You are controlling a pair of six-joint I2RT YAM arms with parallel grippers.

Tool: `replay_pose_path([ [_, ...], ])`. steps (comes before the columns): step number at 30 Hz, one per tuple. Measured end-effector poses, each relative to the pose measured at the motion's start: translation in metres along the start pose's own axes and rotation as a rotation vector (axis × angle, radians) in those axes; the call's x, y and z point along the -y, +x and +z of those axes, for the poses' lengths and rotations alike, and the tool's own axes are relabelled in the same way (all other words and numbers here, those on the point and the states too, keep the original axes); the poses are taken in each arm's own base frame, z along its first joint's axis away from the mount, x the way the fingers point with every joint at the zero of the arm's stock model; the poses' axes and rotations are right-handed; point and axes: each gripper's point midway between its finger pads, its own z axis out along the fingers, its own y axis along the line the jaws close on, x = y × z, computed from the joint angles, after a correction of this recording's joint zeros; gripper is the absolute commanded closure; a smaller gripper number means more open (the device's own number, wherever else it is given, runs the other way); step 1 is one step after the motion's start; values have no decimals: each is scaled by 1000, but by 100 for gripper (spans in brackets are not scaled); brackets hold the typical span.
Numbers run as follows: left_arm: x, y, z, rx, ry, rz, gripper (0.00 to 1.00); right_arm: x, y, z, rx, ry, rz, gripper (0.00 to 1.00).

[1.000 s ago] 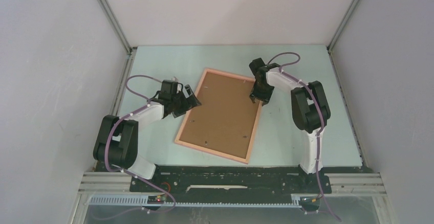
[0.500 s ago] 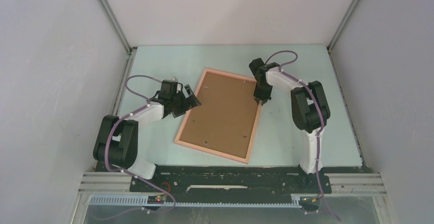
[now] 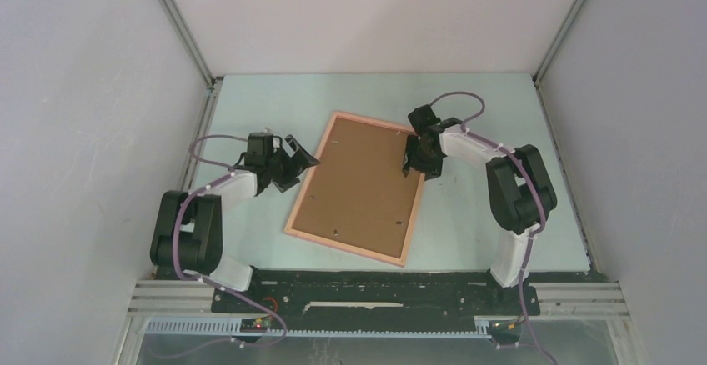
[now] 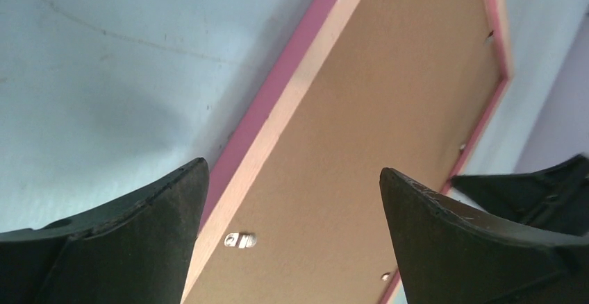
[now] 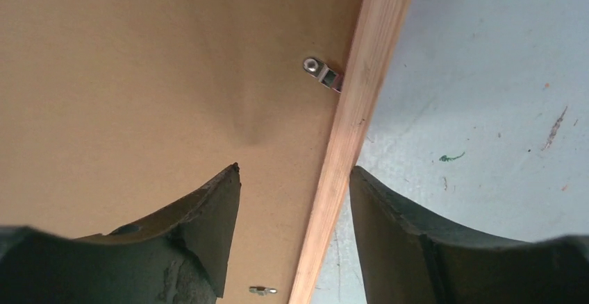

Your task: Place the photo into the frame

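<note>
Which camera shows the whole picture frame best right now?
The top external view: the entire frame is visible, backing board up. The left wrist view shows one long edge up close and parts of others beyond, the right wrist view only the opposite edge.

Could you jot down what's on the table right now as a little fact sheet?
frame: lying face down on the table, turned at an angle
backing board: brown, set in the frame's back
metal clip: at the board's edge
photo: not visible
left fingers: open, at the frame's left edge
right fingers: open, straddling its right edge
</note>
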Motion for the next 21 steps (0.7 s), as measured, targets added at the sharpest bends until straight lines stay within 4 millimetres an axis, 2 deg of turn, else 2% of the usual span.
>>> replay_pose_path([
  [2, -2, -2, 10, -27, 23, -58, 0, 2, 10, 8, -20, 21, -26, 42],
  [4, -5, 4, 24, -85, 33, -112, 0, 4, 9, 9, -14, 34, -39, 47],
  [6, 5, -4, 29, -90, 76, -133, 0, 8, 8, 9, -13, 48, -50, 50],
  [12, 11, 4, 22, -67, 84, -119, 0, 13, 2, 11, -73, 54, -73, 47],
  [16, 19, 31, 17, -60, 80, -54, 0, 11, -33, 20, -72, 82, -113, 43],
  [19, 27, 58, 12, -100, 98, -25, 0, 6, -77, 32, -5, 85, -127, 35],
  [21, 28, 72, 9, -130, 103, -15, 0, -7, -103, 35, 43, 57, -128, 29],
])
